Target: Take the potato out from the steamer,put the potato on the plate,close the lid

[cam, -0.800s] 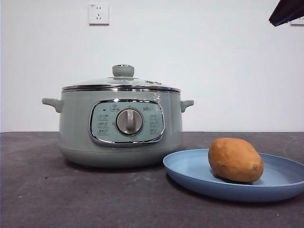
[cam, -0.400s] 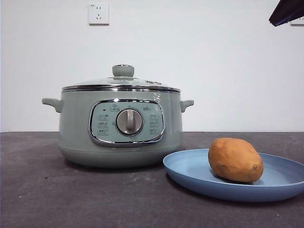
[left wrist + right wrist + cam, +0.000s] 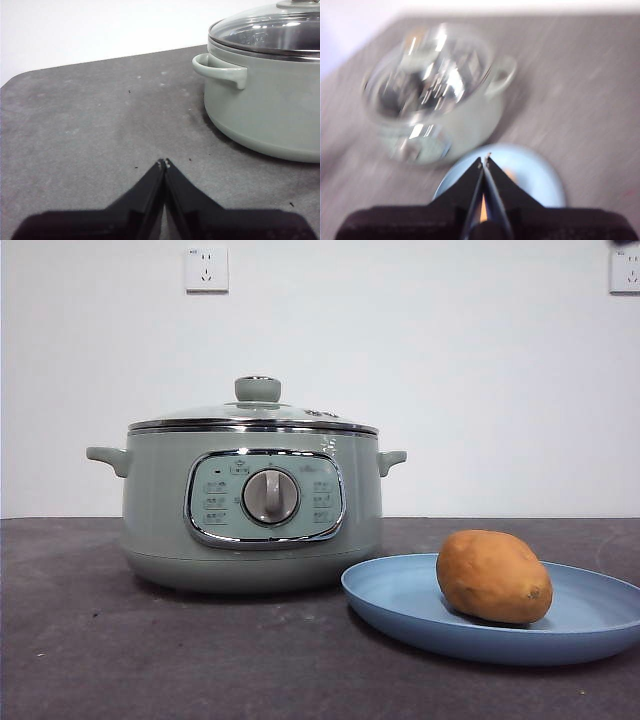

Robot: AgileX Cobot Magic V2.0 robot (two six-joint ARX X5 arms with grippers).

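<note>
The orange-brown potato [image 3: 494,577] lies on the light-blue plate [image 3: 400,605] at the front right. The sage-green steamer [image 3: 250,505] stands left of the plate with the glass lid [image 3: 256,412] seated on it. My left gripper [image 3: 164,163] is shut and empty, low over the table beside the steamer's handle [image 3: 220,70]. My right gripper [image 3: 485,160] is shut and empty, high above the plate [image 3: 535,175] and the steamer [image 3: 440,95]; that view is blurred and the potato shows only as an orange sliver behind the jaws. Neither gripper shows in the front view.
The dark grey table [image 3: 120,650] reaches a white wall with two outlets [image 3: 206,270]. The table's rounded far corner [image 3: 15,80] shows in the left wrist view.
The black arm tip at the front view's top right corner has left the picture. The potato, plate, steamer and lid have not moved.
</note>
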